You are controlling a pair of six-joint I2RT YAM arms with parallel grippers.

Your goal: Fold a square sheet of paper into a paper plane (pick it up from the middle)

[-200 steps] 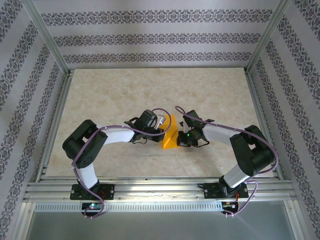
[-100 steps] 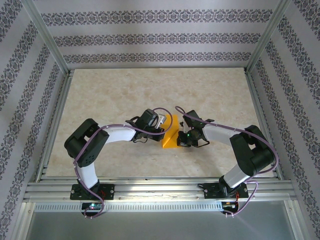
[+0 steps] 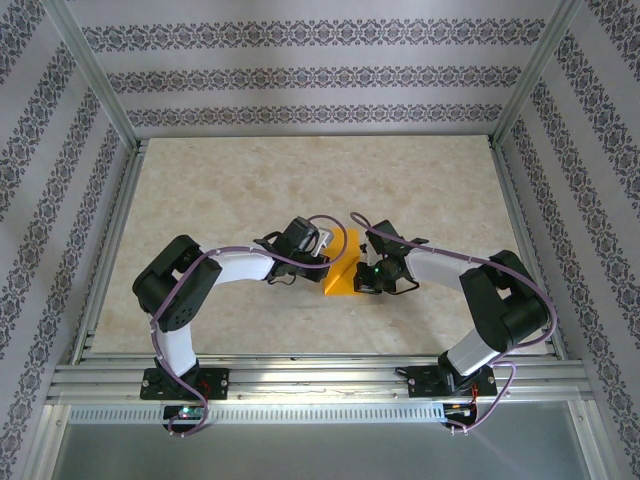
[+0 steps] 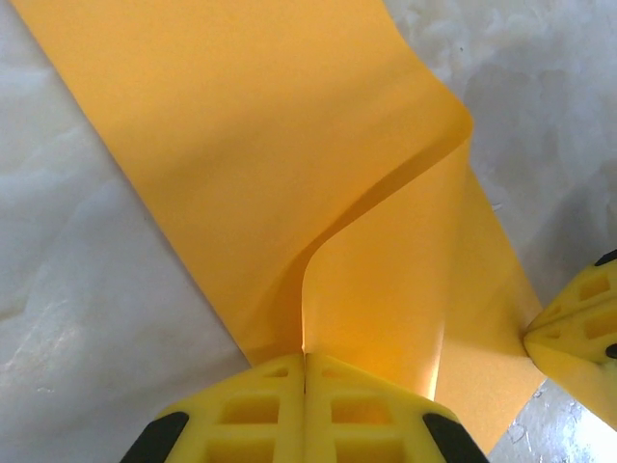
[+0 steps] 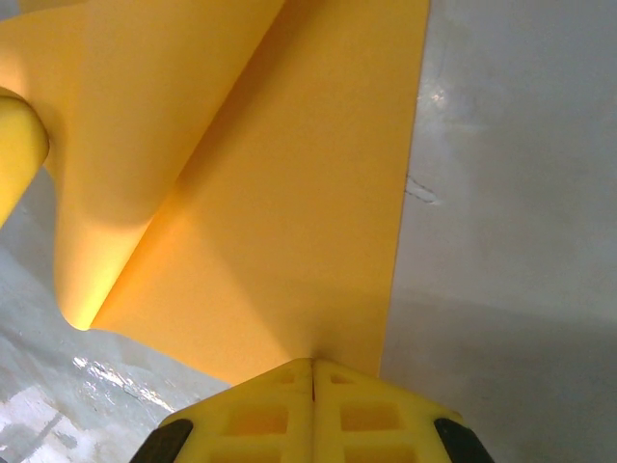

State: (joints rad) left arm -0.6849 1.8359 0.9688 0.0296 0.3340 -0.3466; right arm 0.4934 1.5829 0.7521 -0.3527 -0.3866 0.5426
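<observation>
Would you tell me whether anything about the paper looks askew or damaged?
The paper bulges in a loose, uncreased curl at the left hand instead of lying flat. The right hand pinches it too. No tear shows.

top external | we see square sheet of paper (image 3: pixel 342 276) mid-table, orange, roughly rectangular from above | left gripper (image 3: pixel 329 250) at its left side | right gripper (image 3: pixel 359 282) at its right side | both arms bent inward over marbled table (image 3: pixel 230 180)
</observation>
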